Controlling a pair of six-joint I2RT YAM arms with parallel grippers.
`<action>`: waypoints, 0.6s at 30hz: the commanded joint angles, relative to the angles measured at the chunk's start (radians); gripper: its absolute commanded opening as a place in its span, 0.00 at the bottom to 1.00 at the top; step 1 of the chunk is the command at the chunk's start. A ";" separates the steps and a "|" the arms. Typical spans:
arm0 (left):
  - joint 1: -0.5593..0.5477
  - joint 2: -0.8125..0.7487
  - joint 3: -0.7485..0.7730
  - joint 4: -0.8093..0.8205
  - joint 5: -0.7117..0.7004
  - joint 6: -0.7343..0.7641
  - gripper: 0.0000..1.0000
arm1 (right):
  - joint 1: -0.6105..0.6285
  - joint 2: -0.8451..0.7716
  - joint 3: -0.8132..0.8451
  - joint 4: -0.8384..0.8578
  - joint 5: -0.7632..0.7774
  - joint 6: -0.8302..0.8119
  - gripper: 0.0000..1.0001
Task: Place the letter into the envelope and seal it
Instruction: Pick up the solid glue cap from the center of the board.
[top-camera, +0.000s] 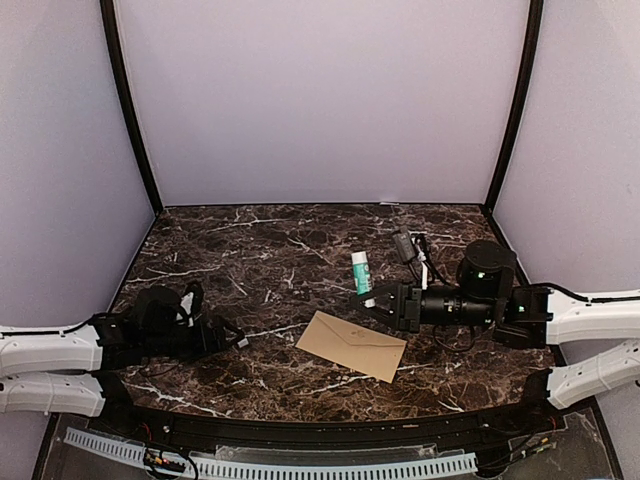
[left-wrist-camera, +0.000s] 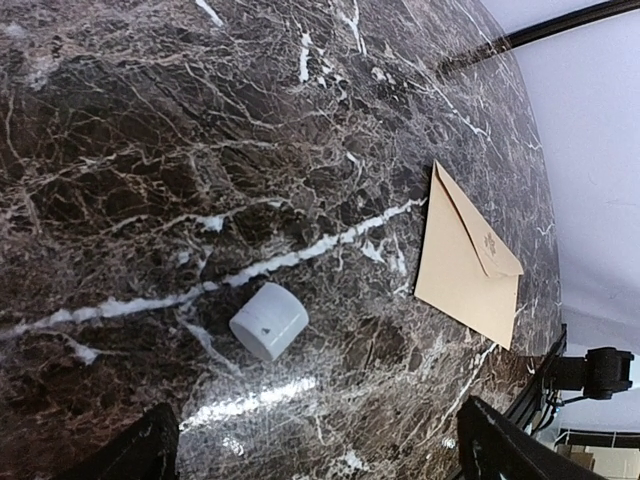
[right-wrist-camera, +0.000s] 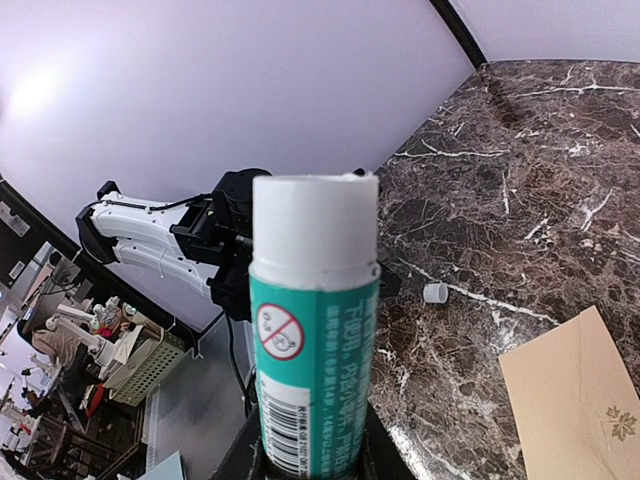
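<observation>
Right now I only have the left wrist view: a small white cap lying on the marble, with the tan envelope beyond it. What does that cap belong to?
Observer: Likely the green-and-white glue stick; the right gripper holds it, top uncapped, just beyond the envelope.
Operator: Any letter outside my frame?
Observer: No white sheet shows on the marble table in the top view.

We are looking into a robot lab's recording booth: a dark marbled table (top-camera: 250, 260) boxed in by plain pale walls (top-camera: 320, 100) on black posts (top-camera: 130, 110). The left arm (top-camera: 45, 350) and right arm (top-camera: 600, 315) flank a slotted cable duct (top-camera: 270, 463) at its near edge. Beyond the booth we glimpse cluttered gear (right-wrist-camera: 60, 340) and a basket (right-wrist-camera: 150, 365).
</observation>
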 joint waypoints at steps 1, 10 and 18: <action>0.006 0.054 -0.022 0.139 0.054 -0.011 0.96 | -0.005 -0.009 -0.014 0.044 -0.008 0.012 0.05; 0.009 0.174 -0.013 0.245 0.087 -0.006 0.96 | -0.005 0.008 0.000 0.042 -0.010 0.015 0.05; 0.013 0.252 0.000 0.300 0.100 0.006 0.96 | -0.005 0.007 0.001 0.035 -0.009 0.014 0.05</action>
